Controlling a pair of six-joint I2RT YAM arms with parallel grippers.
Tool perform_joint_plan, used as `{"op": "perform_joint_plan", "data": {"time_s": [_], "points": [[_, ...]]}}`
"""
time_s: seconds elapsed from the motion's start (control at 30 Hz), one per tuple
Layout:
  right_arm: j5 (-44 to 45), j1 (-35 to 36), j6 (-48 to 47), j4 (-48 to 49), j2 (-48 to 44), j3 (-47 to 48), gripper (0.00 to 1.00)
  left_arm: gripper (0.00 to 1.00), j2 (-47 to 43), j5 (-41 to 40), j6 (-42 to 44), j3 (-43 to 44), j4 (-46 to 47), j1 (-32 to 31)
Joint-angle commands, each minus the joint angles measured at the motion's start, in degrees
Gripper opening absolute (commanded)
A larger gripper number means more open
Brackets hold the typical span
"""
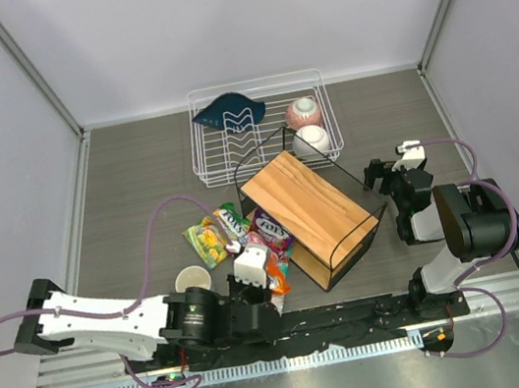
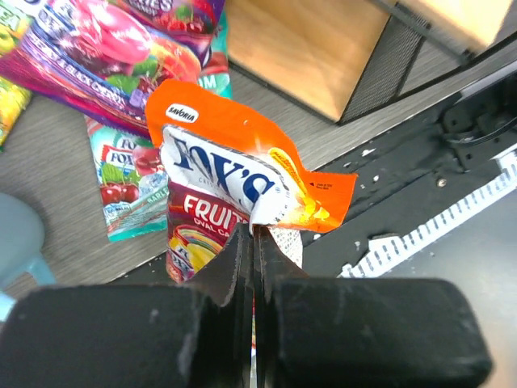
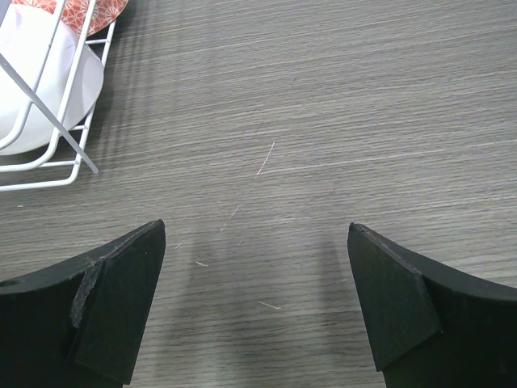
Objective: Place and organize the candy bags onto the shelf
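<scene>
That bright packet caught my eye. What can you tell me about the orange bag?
The orange bag is a glossy, crinkled packet: orange top, white "FOX'S" panel, red "FRUIT" label below. The left tool, shut, pinches its folded edge. It is held up off the table near the teal bag, close to the shelf.

The orange bag (image 2: 234, 153) is crumpled, pinched in the left end effector (image 2: 252, 238). The purple bag (image 2: 105, 48), teal bag (image 2: 125, 182) and green bag (image 1: 210, 242) lie clustered beside the shelf (image 1: 310, 207).

R gripper (image 3: 257, 242) jaws wide apart, nothing btwn, over bare grey wood-grain table (image 3: 339, 97). Top-left: white wire rack (image 3: 48, 115) corner w/ white bowl (image 3: 32, 81), red-pattern bowl (image 3: 81, 10) inside.
</scene>
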Motion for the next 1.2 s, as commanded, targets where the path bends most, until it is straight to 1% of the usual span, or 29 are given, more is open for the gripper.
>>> {"op": "perform_joint_plan", "data": {"time_s": [0.0, 0.1, 0.17, 0.23, 0.3, 0.37, 0.4, 0.43, 0.47, 0.5, 0.53, 0.57, 0.6, 0.63, 0.67, 0.77, 0.87, 0.9, 0.97, 1.17], "points": [[0.23, 0.21, -1.04, 2.64, -1.36, 1.20, 1.00, 0.00, -4.12, -5.50, 2.77, 4.74, -5.96, -0.34], [0.23, 0.21, -1.04, 2.64, -1.36, 1.02, 1.00, 0.00, -5.45, -8.57, 6.46, 8.69, -6.39, -0.34], [0.23, 0.21, -1.04, 2.73, -1.36, 1.02, 1.00, 0.00, -5.27, -10.68, 8.74, 13.16, -9.02, -0.34], [0.23, 0.21, -1.04, 2.64, -1.36, 1.11, 1.00, 0.00, -4.92, -13.94, 10.24, 15.81, -11.30, -0.34], [0.23, 0.21, -1.04, 2.64, -1.36, 1.11, 1.00, 0.00, -4.66, -15.78, 14.09, 18.63, -11.32, -0.16], [0.23, 0.21, -1.04, 2.73, -1.36, 1.11, 1.00, 0.00, -4.74, -16.41, 18.13, 20.47, -8.43, 1.15], [0.23, 0.21, -1.04, 2.64, -1.36, 1.11, 1.00, 0.00, -4.83, -15.89, 24.33, 20.92, -6.68, 1.68], [0.23, 0.21, -0.95, 2.64, -1.36, 1.11, 1.00, 0.00, -4.92, -14.58, 26.74, 21.10, -2.92, 2.21], [0.23, 0.21, -1.04, 2.64, -1.45, 1.02, 1.00, 0.00, -5.01, -13.17, 29.99, 21.45, -0.71, 4.39], [0.23, 0.21, -1.04, 2.73, -1.36, 1.02, 1.00, 0.00, -5.01, -11.33, 34.89, 21.71, 1.40, 6.15], [0.23, 0.21, -1.04, 2.64, -1.36, 1.11, 1.00, 0.00, -4.92, -6.44, 37.29, 21.89, 4.56, 8.17], [0.23, 0.21, -1.04, 2.73, -1.36, 1.02, 1.00, 0.00, -4.75, -4.21, 39.32, 22.32, 5.98, 12.37], [0.23, 0.21, -1.04, 2.73, -1.45, 1.11, 1.00, 0.00, -4.05, -1.41, 42.82, 22.68, 7.13, 14.41], [0.23, 0.21, -1.04, 2.64, -1.45, 1.11, 1.00, 0.00, -3.61, 0.97, 44.42, 22.94, 9.31, 16.17], [0.23, 0.21, -1.13, 2.64, -1.36, 1.02, 1.00, 0.00, -2.99, 5.34, 46.00, 23.81, 10.29, 19.15], [0.23, 0.21, -1.13, 2.64, -1.36, 1.11, 1.00, 0.00, 1.39, 10.90, 51.28, 27.06, 12.15, 23.72], [0.23, 0.21, -1.13, 2.64, -1.36, 1.02, 1.00, 0.00, 6.41, 14.87, 54.89, 31.01, 12.50, 27.42], [0.23, 0.21, -1.04, 2.73, -1.36, 1.02, 1.00, 0.00, 7.46, 17.75, 55.50, 31.81, 12.94, 28.22], [0.23, 0.21, -1.13, 2.73, -1.36, 1.11, 1.00, 0.00, 10.62, 19.97, 57.25, 34.18, 13.20, 29.45], [0.23, 0.21, -1.04, 2.73, -1.36, 1.11, 1.00, 0.00, 18.88, 24.28, 59.63, 38.15, 13.20, 30.16]]}}
